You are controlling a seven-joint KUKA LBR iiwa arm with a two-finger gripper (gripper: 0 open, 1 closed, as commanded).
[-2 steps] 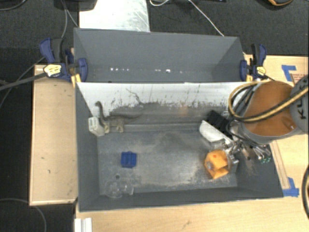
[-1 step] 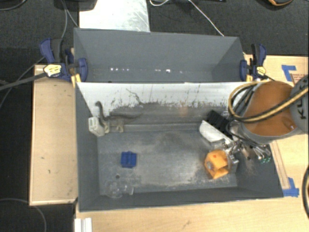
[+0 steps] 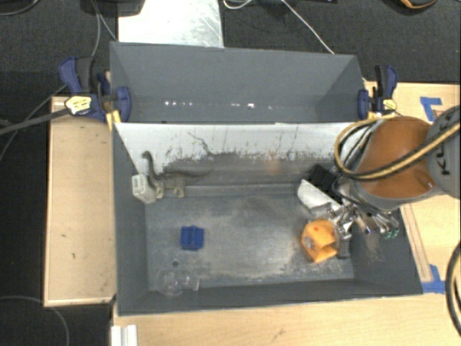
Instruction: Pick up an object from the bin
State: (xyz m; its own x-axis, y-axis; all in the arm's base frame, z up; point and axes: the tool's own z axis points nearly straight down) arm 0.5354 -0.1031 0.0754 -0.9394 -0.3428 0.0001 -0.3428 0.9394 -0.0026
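My gripper (image 3: 343, 228) is low in the bin's right part, under the orange wrist cover. Right against its left side lies an orange, rounded block (image 3: 318, 239) on the bin floor. Whether the block sits inside the gripper or only beside it is hidden by the metal parts. Just behind the gripper rests a white piece (image 3: 310, 194) with a black piece (image 3: 321, 175) at its back.
A small blue square (image 3: 191, 238) lies at the left of the floor. A grey long-necked toy animal (image 3: 167, 182) and a white bit (image 3: 142, 188) sit at the back left. Something clear (image 3: 173, 284) lies by the front left corner.
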